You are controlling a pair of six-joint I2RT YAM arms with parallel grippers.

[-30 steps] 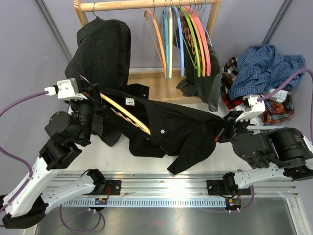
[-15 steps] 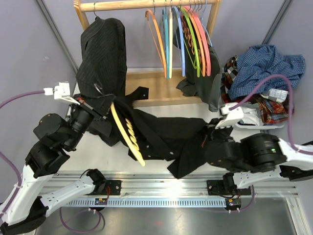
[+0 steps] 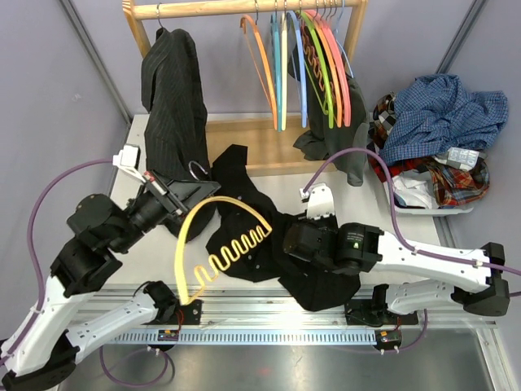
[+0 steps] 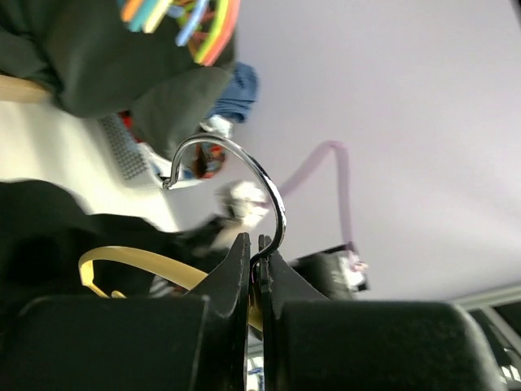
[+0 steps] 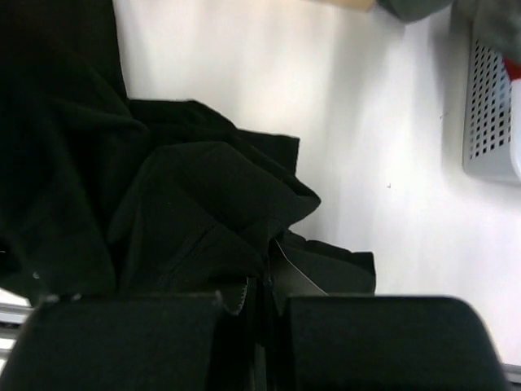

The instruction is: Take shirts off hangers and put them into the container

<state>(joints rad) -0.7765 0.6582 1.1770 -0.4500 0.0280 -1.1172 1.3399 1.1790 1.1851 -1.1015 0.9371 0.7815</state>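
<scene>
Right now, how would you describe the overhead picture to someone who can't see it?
The left gripper clamps a yellow hanger by its metal hook while the right gripper pinches the black shirt on the table. Behind, a pinstriped shirt and coloured hangers hang on a wooden rail.

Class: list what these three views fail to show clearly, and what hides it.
- Top view: pale white-grey plastic tub, mostly buried under piled shirts.
- Left wrist view: thin yellow plastic hanger, mostly behind the left fingers.
- Right wrist view: plain black shirt, buttons and collar lost in dark folds.
</scene>
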